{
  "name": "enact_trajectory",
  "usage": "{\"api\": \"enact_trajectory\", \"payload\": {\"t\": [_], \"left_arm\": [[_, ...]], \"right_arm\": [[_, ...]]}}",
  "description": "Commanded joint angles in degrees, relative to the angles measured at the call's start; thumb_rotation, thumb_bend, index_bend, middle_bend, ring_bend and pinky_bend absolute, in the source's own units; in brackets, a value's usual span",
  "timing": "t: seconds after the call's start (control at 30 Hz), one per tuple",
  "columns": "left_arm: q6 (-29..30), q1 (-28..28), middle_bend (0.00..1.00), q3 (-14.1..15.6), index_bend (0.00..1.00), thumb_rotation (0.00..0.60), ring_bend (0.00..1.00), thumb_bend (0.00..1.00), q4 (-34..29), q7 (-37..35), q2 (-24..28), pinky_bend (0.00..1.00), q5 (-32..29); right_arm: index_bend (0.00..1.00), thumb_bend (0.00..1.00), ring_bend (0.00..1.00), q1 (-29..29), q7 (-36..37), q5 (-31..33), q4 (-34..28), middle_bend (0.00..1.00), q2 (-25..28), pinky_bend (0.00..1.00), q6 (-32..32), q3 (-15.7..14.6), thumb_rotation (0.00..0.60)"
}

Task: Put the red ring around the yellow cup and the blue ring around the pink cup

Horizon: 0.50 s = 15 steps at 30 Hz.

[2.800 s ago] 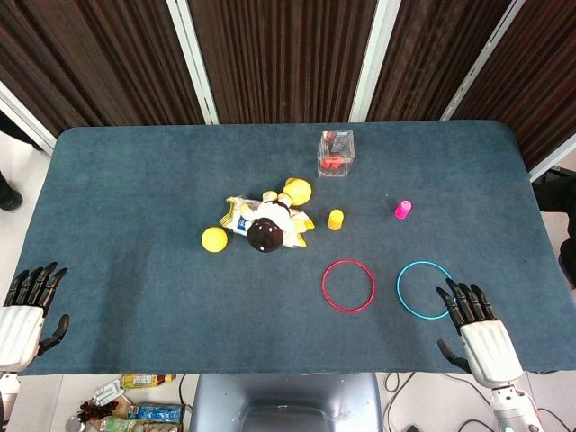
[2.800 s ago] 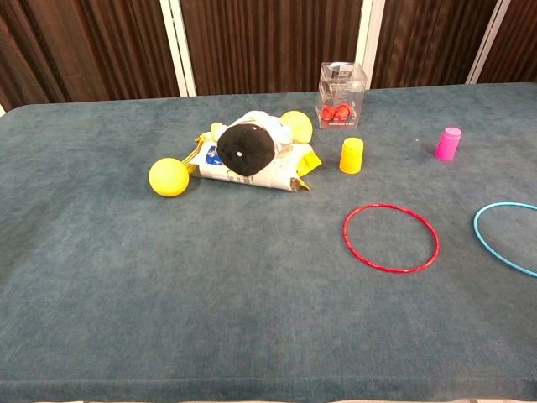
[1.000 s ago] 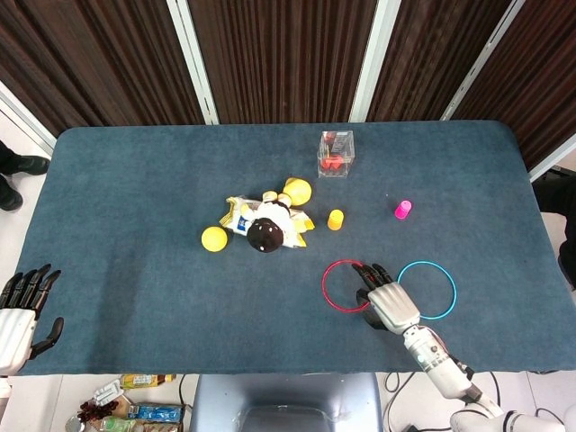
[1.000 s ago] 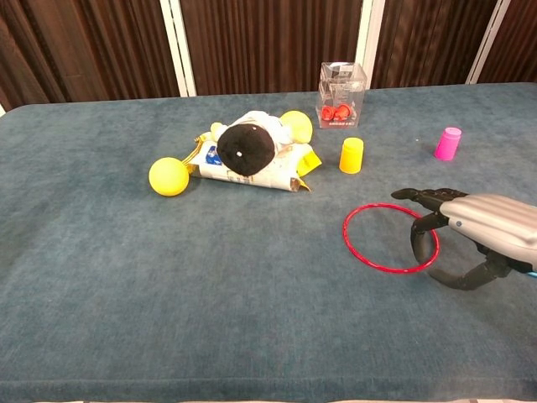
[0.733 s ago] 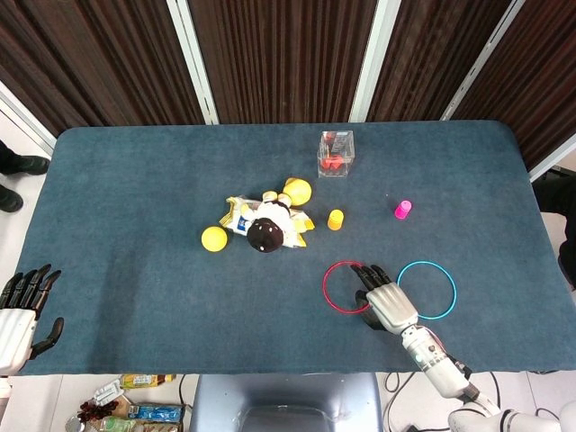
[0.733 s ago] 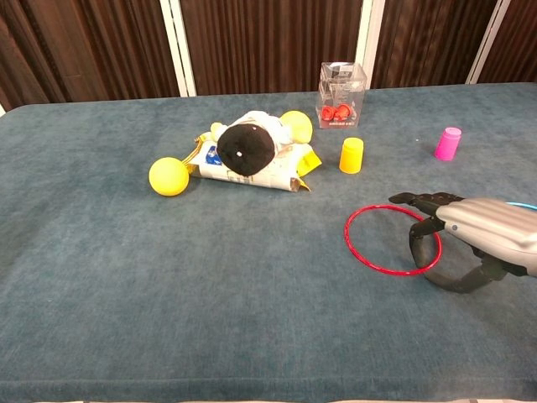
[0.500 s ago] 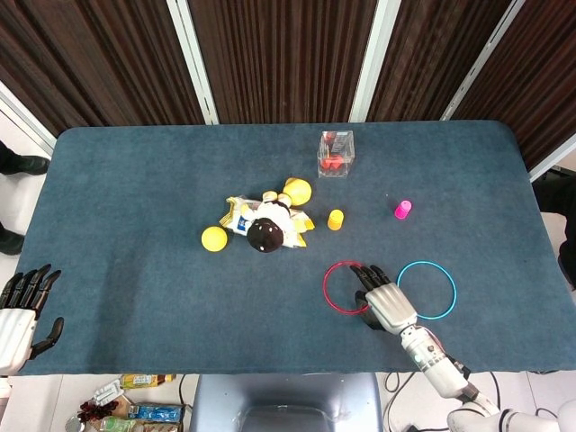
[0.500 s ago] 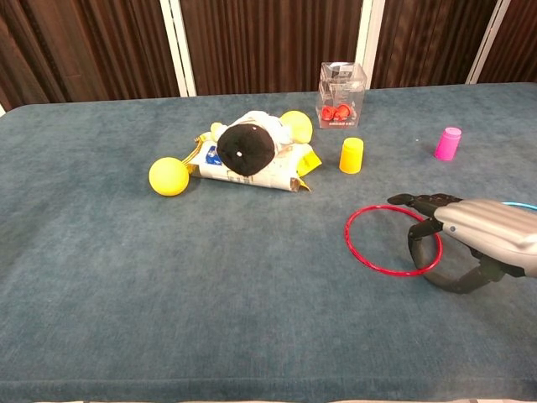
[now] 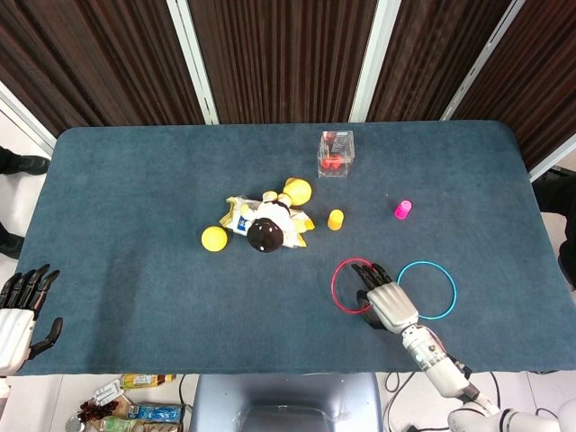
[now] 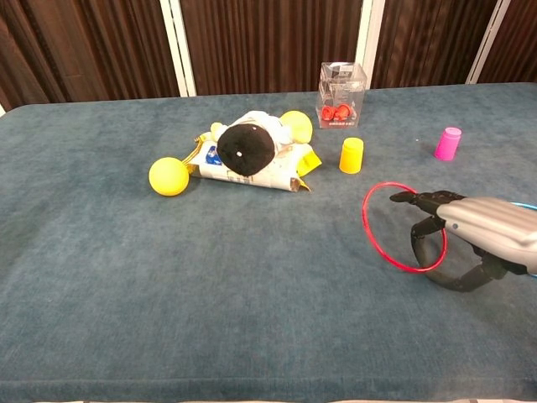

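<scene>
The red ring (image 9: 334,286) (image 10: 366,220) stands tilted, its left side lifted off the cloth, and my right hand (image 9: 385,301) (image 10: 470,231) grips its right side between fingers and thumb. The blue ring (image 9: 427,263) (image 10: 524,204) lies flat just right of that hand. The yellow cup (image 9: 335,220) (image 10: 351,155) stands upside down behind the red ring. Further right is the pink cup (image 9: 402,210) (image 10: 448,143), also upside down. My left hand (image 9: 22,310) hangs open off the table's front left corner, fingers spread.
A plush toy on a crumpled packet (image 9: 266,227) (image 10: 247,155) lies at mid-table with a yellow ball (image 9: 214,238) (image 10: 169,177) to its left. A clear box (image 9: 336,153) (image 10: 341,94) holding red pieces stands at the back. The table edge (image 9: 270,371) runs near both hands.
My right hand came in from the front right edge onto the red ring. In the last half second the ring tipped up off the cloth and shifted slightly right. The left hand stayed put.
</scene>
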Motion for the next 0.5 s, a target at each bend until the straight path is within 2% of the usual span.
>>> {"api": "enact_trajectory", "payload": {"t": [0.03, 0.3, 0.5], "left_arm": [[0.0, 0.0, 0.0, 0.0, 0.0, 0.6, 0.0, 0.44, 0.0, 0.1, 0.0, 0.04, 0.0], [-0.1, 0.0, 0.0, 0.0, 0.0, 0.6, 0.0, 0.44, -0.1, 0.6, -0.2, 0.04, -0.1], [-0.3, -0.1, 0.0, -0.1, 0.0, 0.6, 0.0, 0.44, -0.2, 0.9, -0.3, 0.04, -0.3]], "right_arm": [[0.72, 0.47, 0.0, 0.3, 0.2, 0.1, -0.5, 0.05, 0.5, 0.0, 0.4, 0.5, 0.6], [0.73, 0.47, 0.0, 2.2, 0.6, 2.0, -2.4, 0.06, 2.5, 0.0, 0.4, 4.0, 0.6], [0.73, 0.47, 0.0, 6.6, -1.0, 7.5, -2.0, 0.06, 3.4, 0.0, -4.1, 9.8, 0.6]]}}
